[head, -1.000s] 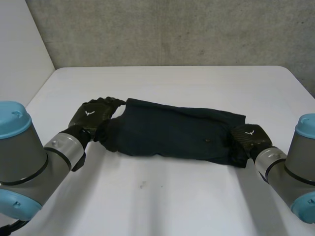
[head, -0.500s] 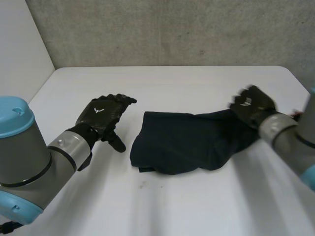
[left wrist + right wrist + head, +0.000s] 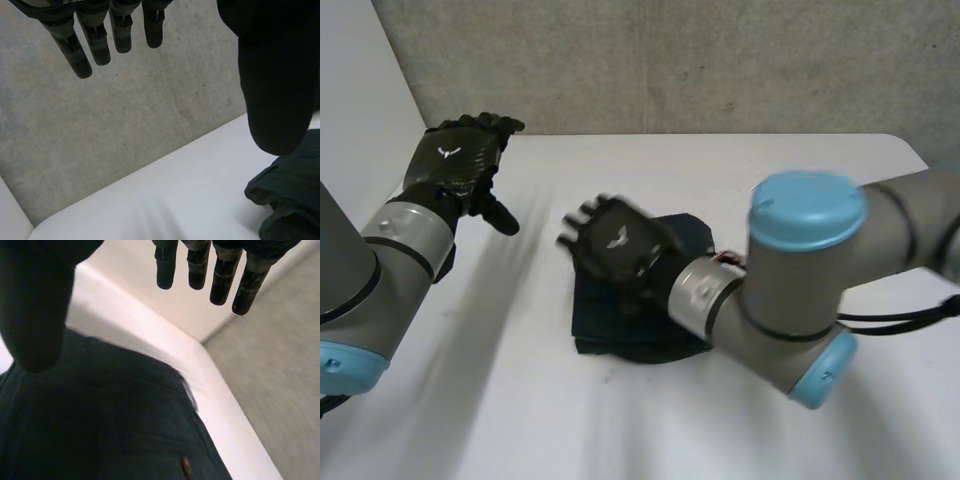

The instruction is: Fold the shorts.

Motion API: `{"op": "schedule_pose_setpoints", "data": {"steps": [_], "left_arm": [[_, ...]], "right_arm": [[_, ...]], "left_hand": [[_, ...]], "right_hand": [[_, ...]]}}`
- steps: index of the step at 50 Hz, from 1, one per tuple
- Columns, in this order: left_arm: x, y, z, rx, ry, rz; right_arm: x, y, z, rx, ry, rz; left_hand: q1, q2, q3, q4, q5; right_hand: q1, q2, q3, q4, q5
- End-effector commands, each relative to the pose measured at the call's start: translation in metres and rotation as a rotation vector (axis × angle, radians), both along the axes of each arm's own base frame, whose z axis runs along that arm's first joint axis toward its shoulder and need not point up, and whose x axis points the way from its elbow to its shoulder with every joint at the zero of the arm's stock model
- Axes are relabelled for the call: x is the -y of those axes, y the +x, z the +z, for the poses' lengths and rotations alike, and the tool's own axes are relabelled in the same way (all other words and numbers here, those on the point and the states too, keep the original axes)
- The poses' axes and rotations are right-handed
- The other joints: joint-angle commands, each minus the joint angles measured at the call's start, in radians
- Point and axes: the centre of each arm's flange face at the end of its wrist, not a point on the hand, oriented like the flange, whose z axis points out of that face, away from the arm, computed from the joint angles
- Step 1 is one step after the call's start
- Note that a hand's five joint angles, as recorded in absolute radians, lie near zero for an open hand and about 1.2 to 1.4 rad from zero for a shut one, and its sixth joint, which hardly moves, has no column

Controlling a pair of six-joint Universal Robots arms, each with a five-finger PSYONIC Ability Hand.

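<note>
- The dark navy fabric shorts (image 3: pixel 620 328) lie as a compact, bunched bundle near the middle of the white tabletop (image 3: pixel 520 410), slightly left of centre.
- The right hand (image 3: pixel 616 240) is over the far-left part of the shorts. The right arm (image 3: pixel 800 290) reaches across from the right side of the scene, and its light-blue cap (image 3: pixel 807 205) is uppermost.
- In the right wrist view, the right hand (image 3: pixel 35 300) has straight fingers (image 3: pixel 221 280) spread well away from the thumb, and nothing is clasped between them.
- In that view the shorts (image 3: pixel 100 430) lie under the palm. Whether the palm touches the cloth cannot be told.
- A small brown button (image 3: pixel 186 467) shows on the cloth, toward the side nearest the wrist.
- The left hand (image 3: pixel 460 162) is raised at the far left, well apart from the shorts. The left arm (image 3: pixel 390 260) rises to it from the near-left corner.
- In the left wrist view, the left hand (image 3: pixel 275 90) has straight fingers (image 3: pixel 95 42), the thumb stands apart, and it holds nothing.
- A rumpled edge of the shorts (image 3: pixel 290 200) lies below the thumb in that view, on the tabletop (image 3: pixel 165 200).
- A grey concrete wall (image 3: pixel 670 60) runs along the far edge of the tabletop.
</note>
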Motion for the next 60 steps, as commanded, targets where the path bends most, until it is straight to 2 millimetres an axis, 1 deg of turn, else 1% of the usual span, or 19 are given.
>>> {"op": "schedule_pose_setpoints", "data": {"steps": [1, 7, 11, 18, 21, 24, 27, 28, 30, 31, 32, 34, 35, 37, 38, 39, 42, 49, 60], "left_arm": [[-0.01, -0.031, -0.005, 0.003, 0.007, -0.113], [-0.031, -0.079, -0.041, 0.046, 0.094, -0.25], [-0.035, -0.091, -0.076, 0.109, 0.21, -0.267], [-0.027, -0.084, -0.119, 0.254, 0.41, -0.147], [-0.028, -0.082, -0.125, 0.288, 0.449, -0.121], [-0.031, -0.083, -0.123, 0.298, 0.46, -0.125], [-0.031, -0.084, -0.101, 0.269, 0.413, -0.13], [-0.032, -0.084, -0.091, 0.254, 0.391, -0.131], [-0.034, -0.084, -0.06, 0.207, 0.321, -0.139], [-0.035, -0.083, -0.049, 0.191, 0.297, -0.142], [-0.038, -0.081, -0.023, 0.153, 0.24, -0.153], [-0.041, -0.078, -0.002, 0.124, 0.194, -0.163], [-0.045, -0.073, 0.022, 0.09, 0.139, -0.167], [-0.046, -0.064, 0.046, 0.058, 0.083, -0.155], [-0.046, -0.058, 0.058, 0.043, 0.058, -0.143], [-0.042, -0.043, 0.08, 0.012, 0.009, -0.103], [-0.036, -0.015, 0.103, -0.003, -0.012, -0.032], [-0.036, 0.012, 0.117, 0.015, 0.062, 0.013], [-0.038, 0.012, 0.107, -0.015, 0.114, 0.01]], "right_arm": [[0.043, -0.059, 0.02, 0.181, 0.278, -0.343], [0.056, -0.067, 0.007, 0.158, 0.349, -0.399], [0.071, -0.061, -0.021, 0.092, 0.424, -0.423], [0.083, -0.062, -0.066, -0.045, 0.531, -0.483], [0.086, -0.066, -0.07, -0.083, 0.504, -0.506], [0.088, -0.07, -0.062, -0.086, 0.481, -0.511], [0.088, -0.071, -0.045, -0.061, 0.451, -0.508], [0.087, -0.072, -0.03, -0.03, 0.425, -0.51], [0.085, -0.073, -0.012, 0.004, 0.394, -0.505], [0.084, -0.075, 0.008, 0.043, 0.35, -0.507], [0.084, -0.077, 0.018, 0.067, 0.327, -0.51], [0.088, -0.087, 0.05, 0.162, 0.252, -0.553], [0.091, -0.093, 0.059, 0.197, 0.231, -0.582], [0.096, -0.105, 0.077, 0.265, 0.199, -0.647], [0.098, -0.118, 0.096, 0.33, 0.168, -0.711], [0.097, -0.124, 0.105, 0.351, 0.152, -0.74], [0.089, -0.146, 0.133, 0.397, 0.108, -0.827], [0.079, -0.163, 0.15, 0.369, 0.114, -0.858], [0.073, -0.164, 0.152, 0.367, 0.112, -0.848]], "left_hand": [[-0.004, -0.015, -0.027, -0.019, -0.036], [0.014, 0.003, -0.009, -0.001, -0.018], [0.031, 0.02, 0.009, 0.017, -0.001], [0.034, 0.023, 0.012, 0.02, 0.002], [0.037, 0.026, 0.015, 0.023, 0.005], [0.046, 0.035, 0.023, 0.031, 0.014], [0.046, 0.035, 0.023, 0.031, 0.014], [0.046, 0.035, 0.023, 0.031, 0.014], [0.034, 0.023, 0.012, 0.02, 0.002], [0.034, 0.023, 0.012, 0.02, 0.002], [0.031, 0.021, 0.009, 0.017, -0.001], [0.031, 0.021, 0.009, 0.017, -0.001], [0.031, 0.021, 0.009, 0.017, -0.001], [0.031, 0.021, 0.009, 0.017, -0.001], [0.028, 0.018, 0.006, 0.014, -0.004], [0.028, 0.018, 0.006, 0.014, -0.004], [0.031, 0.021, 0.009, 0.017, -0.001], [0.002, -0.009, -0.021, -0.013, -0.03], [0.002, -0.009, -0.021, -0.013, -0.03]], "right_hand": [[-0.027, -0.04, -0.037, -0.059, -0.061], [-0.027, -0.04, -0.037, -0.059, -0.061], [-0.027, -0.04, -0.037, -0.059, -0.061], [-0.027, -0.04, -0.037, -0.059, -0.061], [-0.027, -0.04, -0.037, -0.059, -0.061], [-0.027, -0.04, -0.037, -0.059, -0.061], [-0.027, -0.04, -0.037, -0.059, -0.061], [-0.027, -0.04, -0.037, -0.059, -0.061], [-0.027, -0.04, -0.037, -0.059, -0.061], [-0.027, -0.04, -0.037, -0.059, -0.061], [-0.027, -0.04, -0.037, -0.059, -0.061], [-0.027, -0.04, -0.037, -0.059, -0.061], [-0.027, -0.04, -0.037, -0.059, -0.061], [-0.027, -0.04, -0.037, -0.059, -0.061], [-0.027, -0.04, -0.037, -0.059, -0.061], [-0.027, -0.04, -0.037, -0.059, -0.061], [-0.027, -0.04, -0.037, -0.059, -0.061], [-0.027, -0.04, -0.037, -0.059, -0.061], [-0.027, -0.04, -0.037, -0.059, -0.061]]}}
